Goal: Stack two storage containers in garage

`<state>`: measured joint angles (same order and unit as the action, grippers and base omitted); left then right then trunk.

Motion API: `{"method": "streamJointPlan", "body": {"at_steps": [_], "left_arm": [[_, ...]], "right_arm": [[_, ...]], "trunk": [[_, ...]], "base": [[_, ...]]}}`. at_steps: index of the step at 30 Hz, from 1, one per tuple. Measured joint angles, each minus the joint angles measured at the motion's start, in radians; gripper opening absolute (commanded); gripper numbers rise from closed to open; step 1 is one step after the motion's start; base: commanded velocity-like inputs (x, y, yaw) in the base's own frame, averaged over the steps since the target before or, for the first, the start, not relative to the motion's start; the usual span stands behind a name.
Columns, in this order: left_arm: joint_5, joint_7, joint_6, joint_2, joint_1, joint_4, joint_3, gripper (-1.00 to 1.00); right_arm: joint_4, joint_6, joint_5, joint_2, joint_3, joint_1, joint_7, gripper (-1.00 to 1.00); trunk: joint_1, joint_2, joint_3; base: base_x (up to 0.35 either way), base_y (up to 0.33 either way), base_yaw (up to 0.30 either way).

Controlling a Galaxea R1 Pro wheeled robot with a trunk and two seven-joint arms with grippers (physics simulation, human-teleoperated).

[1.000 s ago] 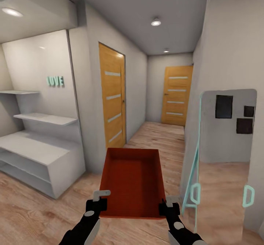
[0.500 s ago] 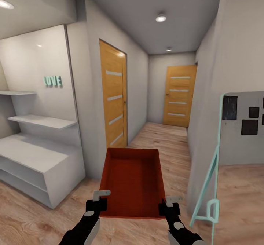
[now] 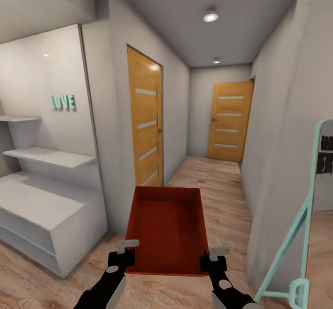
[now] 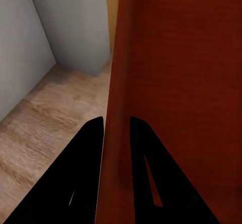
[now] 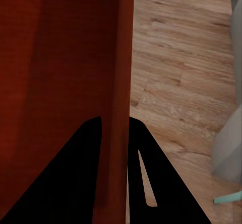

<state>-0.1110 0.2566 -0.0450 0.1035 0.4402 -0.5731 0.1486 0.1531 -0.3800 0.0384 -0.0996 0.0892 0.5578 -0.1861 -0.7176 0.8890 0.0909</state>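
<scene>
**Both grippers clamped on 1 bin in the hallway**

Left gripper (image 3: 126, 250) is closed on the near left corner of the red-orange bin (image 3: 167, 228); in the left wrist view its 2 black fingers (image 4: 85, 158) straddle the bin wall (image 4: 166, 83), 1 on each side. Right gripper (image 3: 213, 257) grips the near right corner the same way, fingers (image 5: 83, 158) pinching the wall (image 5: 60, 58). The bin is held level in front of the robot, above the wood-plank floor (image 3: 217, 188). White shelves (image 3: 41, 188) stand at the left. 2 wooden doors (image 3: 145, 119) (image 3: 230, 121) line the corridor. A mint-framed mirror (image 3: 319, 216) leans at the right.
</scene>
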Motion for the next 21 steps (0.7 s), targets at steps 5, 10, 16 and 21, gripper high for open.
{"method": "streamJointPlan", "body": {"at_steps": [5,10,16,21], "left_arm": [[0.000,-0.001,0.000,-0.001,0.000,0.000,0.000,-1.00],[0.001,0.001,0.000,0.001,0.000,0.000,0.000,-1.00],[0.001,0.001,0.000,0.001,0.000,0.001,0.000,-1.00],[0.001,0.002,0.001,0.003,0.000,0.002,0.000,-1.00]], "right_arm": [[0.000,0.000,-0.001,0.000,0.001,0.000,0.000,-1.00],[0.000,0.000,0.001,0.001,-0.001,0.000,0.000,-1.00],[0.000,0.000,0.001,0.001,-0.001,0.000,0.001,-1.00],[0.000,0.001,0.001,0.002,-0.002,0.000,0.004,-1.00]], "trunk": [[0.000,0.000,-0.002],[0.000,0.000,-0.005],[0.000,0.000,-0.007],[0.000,0.000,-0.007]], "base": [[0.321,0.140,-0.198],[0.321,0.140,-0.238],[0.321,0.140,-0.244],[0.321,0.140,-0.244]]}}
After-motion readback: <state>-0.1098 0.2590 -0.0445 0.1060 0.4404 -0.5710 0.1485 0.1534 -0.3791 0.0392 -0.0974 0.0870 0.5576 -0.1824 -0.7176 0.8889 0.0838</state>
